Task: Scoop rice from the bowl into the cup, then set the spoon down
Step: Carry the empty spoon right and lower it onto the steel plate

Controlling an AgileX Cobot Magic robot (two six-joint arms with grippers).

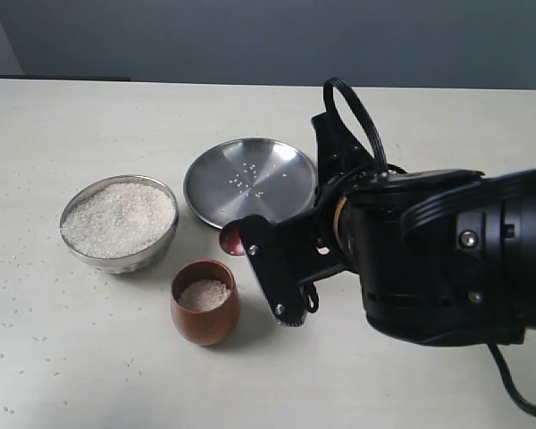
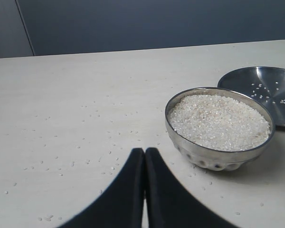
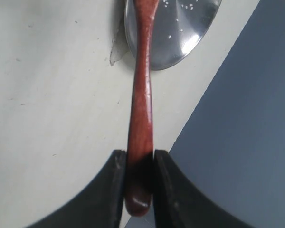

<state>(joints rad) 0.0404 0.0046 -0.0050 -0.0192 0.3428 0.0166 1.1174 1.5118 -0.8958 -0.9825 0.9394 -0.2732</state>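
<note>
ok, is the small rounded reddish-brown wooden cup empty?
No, the exterior view shows the reddish-brown wooden cup holding a layer of small white rice grains below its rim.

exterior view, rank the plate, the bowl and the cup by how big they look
1. plate: looks widest, though only slightly wider than the bowl, and it sits farther back.
2. bowl: close to the plate, so the top two are nearly tied.
3. cup: clearly the smallest.
</note>
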